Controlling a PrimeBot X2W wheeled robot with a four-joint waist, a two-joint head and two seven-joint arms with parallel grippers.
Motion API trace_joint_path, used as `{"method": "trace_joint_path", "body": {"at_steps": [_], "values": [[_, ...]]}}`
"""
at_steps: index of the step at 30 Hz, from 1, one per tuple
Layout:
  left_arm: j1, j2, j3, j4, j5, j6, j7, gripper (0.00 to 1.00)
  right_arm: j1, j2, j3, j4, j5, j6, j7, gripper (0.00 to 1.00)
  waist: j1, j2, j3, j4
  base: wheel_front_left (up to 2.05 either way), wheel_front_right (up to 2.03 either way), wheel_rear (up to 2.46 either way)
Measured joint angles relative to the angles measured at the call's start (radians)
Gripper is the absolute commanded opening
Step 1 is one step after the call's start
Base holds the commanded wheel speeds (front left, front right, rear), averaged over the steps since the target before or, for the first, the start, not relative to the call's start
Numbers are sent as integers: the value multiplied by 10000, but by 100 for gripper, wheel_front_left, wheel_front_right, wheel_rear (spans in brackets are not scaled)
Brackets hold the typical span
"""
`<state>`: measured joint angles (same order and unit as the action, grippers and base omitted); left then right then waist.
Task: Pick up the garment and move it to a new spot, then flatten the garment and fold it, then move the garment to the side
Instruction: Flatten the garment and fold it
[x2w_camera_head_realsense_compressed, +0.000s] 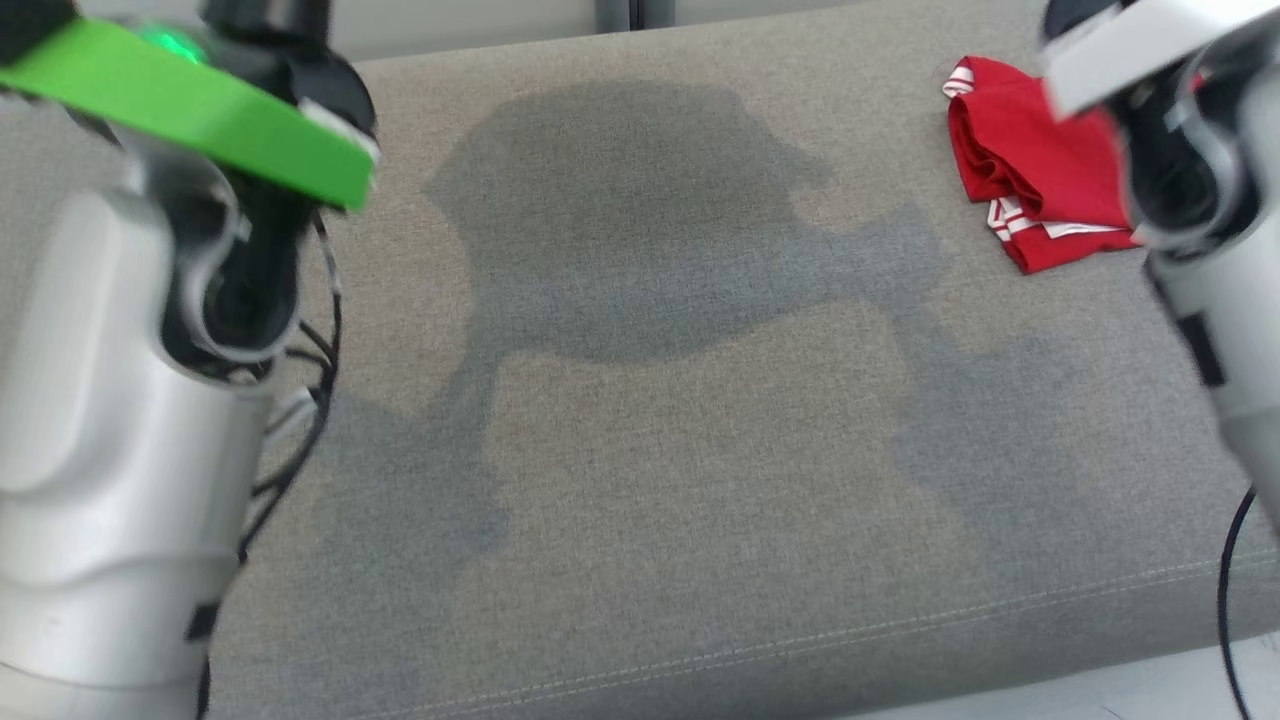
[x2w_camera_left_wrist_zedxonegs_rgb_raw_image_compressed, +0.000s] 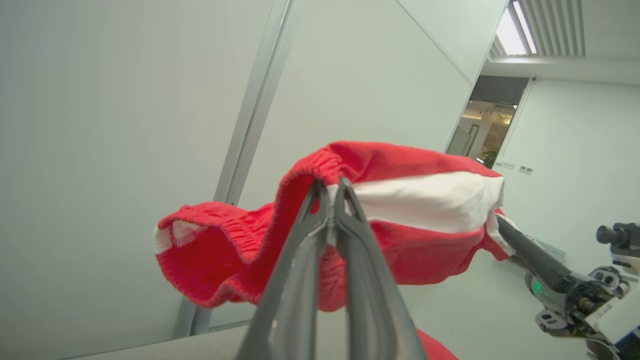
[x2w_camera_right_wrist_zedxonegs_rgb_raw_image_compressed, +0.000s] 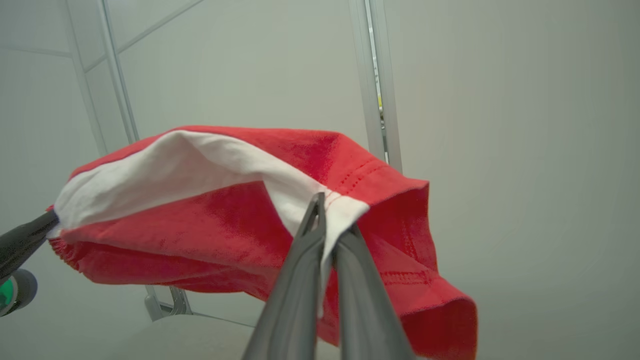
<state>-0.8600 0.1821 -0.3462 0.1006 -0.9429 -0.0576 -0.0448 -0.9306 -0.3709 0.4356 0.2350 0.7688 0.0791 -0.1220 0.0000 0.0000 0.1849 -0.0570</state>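
Garment (x2w_camera_left_wrist_zedxonegs_rgb_raw_image_compressed: 425, 250) first: red shorts with a white stripe (x2w_camera_left_wrist_zedxonegs_rgb_raw_image_compressed: 430, 200), up in the air and stretched between my two jaws.

Below both jaws lies the grey cloth-covered tabletop (x2w_camera_head_realsense_compressed: 640, 450), and its middle is bare. My left arm (x2w_camera_head_realsense_compressed: 120, 400) and my right arm (x2w_camera_head_realsense_compressed: 1220, 330) rise at its two sides.

The long axis of the garment runs straight from my left jaws to my right jaws, along the white stripe. The cloth sags a little between them and the loose part hangs down under the line. Neither arm is nearer, because each one has one end.

A second red piece (x2w_camera_head_realsense_compressed: 1030, 160), folded, lies on the tabletop below, on the side of my right jaws.

My left jaws are closed tight on the gathered waistband (x2w_camera_left_wrist_zedxonegs_rgb_raw_image_compressed: 310, 170). From that wrist I see the finger of my right arm (x2w_camera_left_wrist_zedxonegs_rgb_raw_image_compressed: 530, 255) at the far end of the cloth. My right jaws are also pressed fully together, on the white stripe near the stitched hem (x2w_camera_right_wrist_zedxonegs_rgb_raw_image_compressed: 365, 175), and the left finger (x2w_camera_right_wrist_zedxonegs_rgb_raw_image_compressed: 25, 240) shows at the opposite end.

I judge that the coming move is to lower the garment onto the bare middle. For this both jaws must go down together and keep the axis tight, away from the folded piece.
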Motion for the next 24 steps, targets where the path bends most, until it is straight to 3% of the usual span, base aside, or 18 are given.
{"method": "trace_joint_path", "body": {"at_steps": [7, 10, 15, 24], "values": [[3359, -174, -1471, 1722, -217, -226, 349, 0, 3453, 360, 1505, 1952, 416, 192, 604, 0, 0, 0, 405, 22, 0, 0, 0], [4427, -165, -1670, 2345, -215, -305, 146, 0, 4300, 585, 1870, 2416, 489, 268, 625, 0, 0, 0, 645, 42, 0, 0, 0], [4747, -151, -1557, 2681, -215, -476, -510, 0, 4464, 805, 1670, 2577, 834, 351, 48, 0, 0, 0, 1043, 44, 0, 0, 0], [4910, 165, -1108, 2606, -111, -646, -1885, 0, 4514, 389, 2370, 1965, 533, 443, -865, 0, 0, 0, 914, 16, 0, 0, 0]]}}
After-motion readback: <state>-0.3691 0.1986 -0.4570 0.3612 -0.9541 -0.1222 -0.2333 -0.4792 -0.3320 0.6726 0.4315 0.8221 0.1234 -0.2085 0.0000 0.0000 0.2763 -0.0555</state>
